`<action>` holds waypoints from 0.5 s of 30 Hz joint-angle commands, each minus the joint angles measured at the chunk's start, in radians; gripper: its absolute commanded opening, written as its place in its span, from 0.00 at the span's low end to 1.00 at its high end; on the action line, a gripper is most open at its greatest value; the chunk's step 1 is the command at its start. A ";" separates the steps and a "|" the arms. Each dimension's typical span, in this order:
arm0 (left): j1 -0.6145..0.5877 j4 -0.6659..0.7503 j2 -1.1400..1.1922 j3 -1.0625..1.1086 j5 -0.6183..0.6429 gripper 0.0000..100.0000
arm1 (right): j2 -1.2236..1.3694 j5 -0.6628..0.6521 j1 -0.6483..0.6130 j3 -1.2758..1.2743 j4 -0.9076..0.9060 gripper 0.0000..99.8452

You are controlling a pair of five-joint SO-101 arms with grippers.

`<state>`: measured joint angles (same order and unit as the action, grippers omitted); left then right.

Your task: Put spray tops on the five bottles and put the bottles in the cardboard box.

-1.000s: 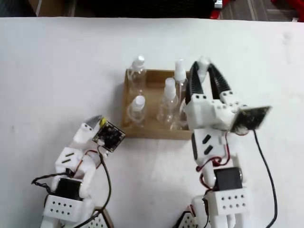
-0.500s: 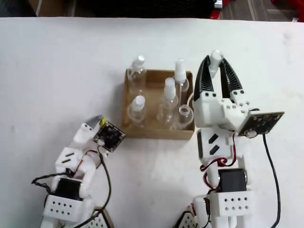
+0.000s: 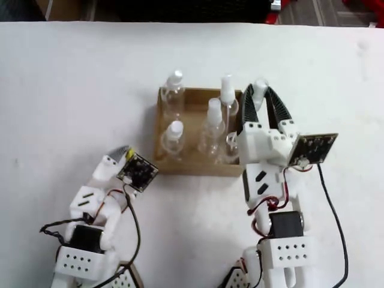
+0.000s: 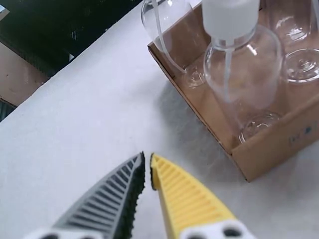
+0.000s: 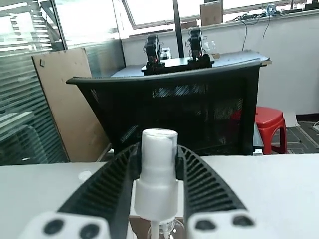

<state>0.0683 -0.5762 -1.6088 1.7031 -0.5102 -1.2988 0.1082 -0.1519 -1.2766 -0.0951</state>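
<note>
A cardboard box (image 3: pixel 198 167) in the middle of the table holds several clear bottles. Four carry white spray tops, such as one at the far left corner (image 3: pixel 174 84) and one in the middle (image 3: pixel 214 114). An uncapped bottle (image 3: pixel 231 143) stands at the box's near right corner. My right gripper (image 3: pixel 258 95) hovers over the box's right edge, shut on a white spray top (image 5: pixel 158 164) whose tube hangs above a bottle neck (image 5: pixel 168 230). My left gripper (image 4: pixel 146 160) rests low on the table, near left of the box (image 4: pixel 279 145), shut and holding nothing.
A black mesh chair back (image 5: pixel 169 109) stands beyond the table's far edge. White tabletop (image 3: pixel 78 78) spreads left, right and behind the box. Both arm bases sit at the near edge.
The right gripper, still holding the spray top, swung out to the right and has come back left over the box's right side. The left arm has not moved.
</note>
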 commanded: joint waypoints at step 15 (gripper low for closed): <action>0.004 0.015 0.004 -0.005 -0.008 0.02 | 0.001 -0.107 -0.015 -0.267 0.262 0.01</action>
<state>0.0683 -0.5762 -1.6088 1.7031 -0.5102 -1.2988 0.0269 -0.1534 -1.5405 0.1427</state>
